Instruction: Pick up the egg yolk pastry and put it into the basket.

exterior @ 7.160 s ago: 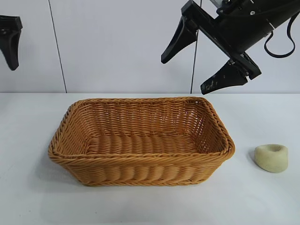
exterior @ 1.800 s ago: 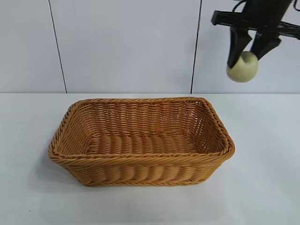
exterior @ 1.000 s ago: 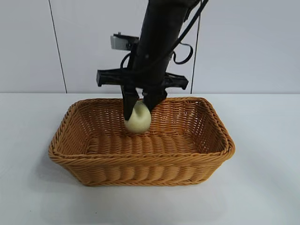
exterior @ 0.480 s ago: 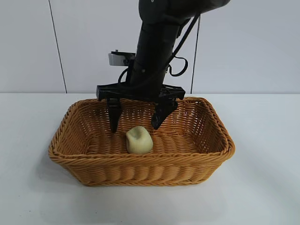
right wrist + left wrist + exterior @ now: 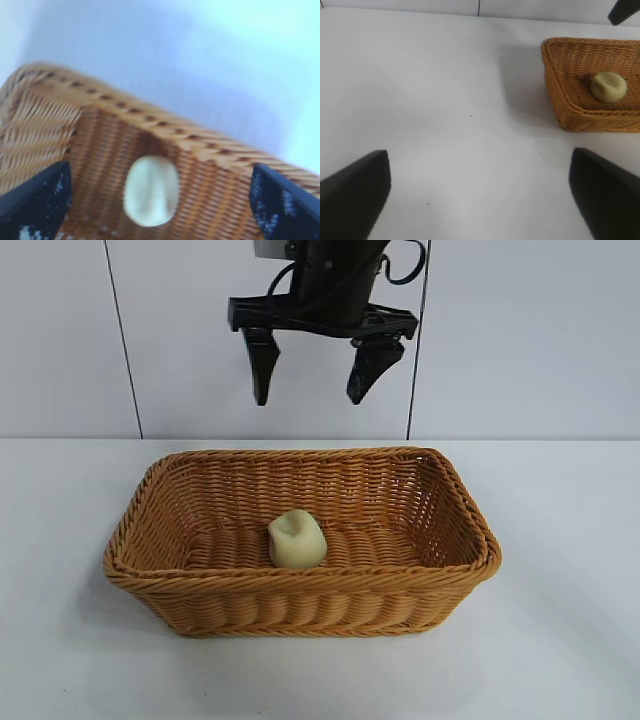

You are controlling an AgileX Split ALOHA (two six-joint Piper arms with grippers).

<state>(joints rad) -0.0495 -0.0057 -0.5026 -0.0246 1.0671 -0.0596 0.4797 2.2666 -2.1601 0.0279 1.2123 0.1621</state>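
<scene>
A: Where is the egg yolk pastry [image 5: 296, 539] sitting?

B: Inside the wicker basket [image 5: 300, 585], on its woven floor, near the front wall and a little toward the left arm's side of the middle. It lies tipped on its side and nothing touches it.

A: And the right hand [image 5: 315, 370]?

B: High above the basket, over its back half, pointing steeply down. Its two black fingers [image 5: 262, 365] stand wide apart and hold nothing. In its own wrist view the pastry [image 5: 151, 190] lies on the basket floor between the two finger tips, well below them.

A: What about the left hand [image 5: 485, 197]?

B: It stays out of the exterior view. Its wrist view shows both dark fingers [image 5: 354, 192] spread wide with bare white counter [image 5: 445, 100] between them, so it is open and empty. It sits well apart from the basket [image 5: 580, 112], looking at one of its short ends, and the pastry [image 5: 608, 86] shows over that rim.

A: How does the basket stand?

B: Flat on the counter [image 5: 560, 640], long side facing the exterior camera, with a pale panelled wall [image 5: 200, 330] behind it.
</scene>
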